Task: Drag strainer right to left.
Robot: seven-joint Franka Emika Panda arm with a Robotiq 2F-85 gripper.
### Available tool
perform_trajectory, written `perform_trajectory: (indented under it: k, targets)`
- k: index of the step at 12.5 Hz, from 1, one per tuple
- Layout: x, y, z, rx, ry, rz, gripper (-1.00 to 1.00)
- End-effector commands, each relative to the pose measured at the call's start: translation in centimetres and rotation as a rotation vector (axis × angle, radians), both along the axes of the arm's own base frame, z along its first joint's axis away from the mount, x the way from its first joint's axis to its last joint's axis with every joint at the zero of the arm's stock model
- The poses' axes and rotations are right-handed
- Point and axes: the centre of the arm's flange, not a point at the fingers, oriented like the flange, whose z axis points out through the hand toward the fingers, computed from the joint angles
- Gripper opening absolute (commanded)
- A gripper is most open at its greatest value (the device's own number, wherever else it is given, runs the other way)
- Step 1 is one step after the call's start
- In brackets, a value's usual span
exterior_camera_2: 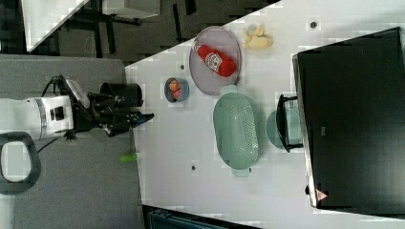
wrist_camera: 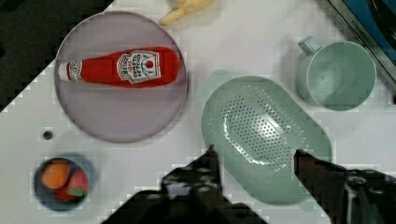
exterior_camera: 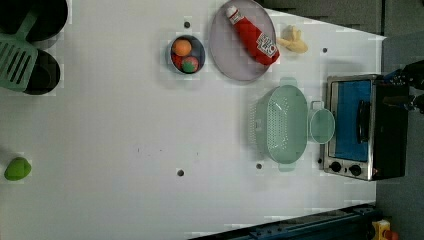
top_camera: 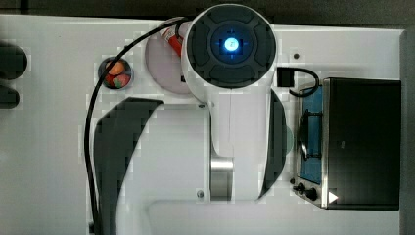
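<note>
**Asker:** Now, where does the strainer (exterior_camera: 282, 125) sit on the desk?

**Describer:** In the left view it lies toward the desk's right edge, just beside a toaster oven (exterior_camera: 361, 127) that stands at that edge. A small green mug (exterior_camera: 321, 125) sits between the two, touching or nearly touching the strainer's rim. A grey plate (exterior_camera: 225, 55) carrying a red ketchup bottle (exterior_camera: 252, 36) is near it, toward the desk's far edge in the left view's top.

**Asker:** Which way does its long side run?

**Describer:** In the left view its oval runs top to bottom, parallel to the oven's front, with a small rim tab at each end. So a drag toward the left view's left would go across its short axis, over open desk.

**Asker:** And the gripper (wrist_camera: 254, 154)?

**Describer:** In the wrist view the two dark fingers (wrist_camera: 205, 168) stand apart, empty, framing one end of the strainer's bowl from above. In the right view the gripper (exterior_camera_2: 138, 117) is held well off the desk surface, so nothing is touched yet.

**Asker:** What does the next move turn on?

**Describer:** Probably on coming straight down so that one finger lands inside the bowl, near the rim, to hook it. The plate and a small bowl of toy fruit (exterior_camera: 186, 54) lie off to one side of the path, so I'd judge the way open.
</note>
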Motion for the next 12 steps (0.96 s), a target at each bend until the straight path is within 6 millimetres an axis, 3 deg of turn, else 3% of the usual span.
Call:
perform_trajectory:
  k: [1, 3, 5, 7, 9, 12]
  targets:
    - [-16.6, -3.5, 4.9, -0.004, 0.008, -0.107, 0.60]
    - [-16.5, -3.5, 4.8, -0.004, 0.009, -0.107, 0.99]
    - [-16.1, -3.5, 3.9, -0.004, 0.027, -0.107, 1.00]
    - [-14.8, -3.4, 1.3, -0.005, 0.049, -0.111, 1.00]
    - [-12.9, -3.4, -3.3, -0.009, 0.064, -0.158, 1.00]
    - [-10.5, -3.2, -12.4, -0.019, 0.082, -0.344, 1.00]
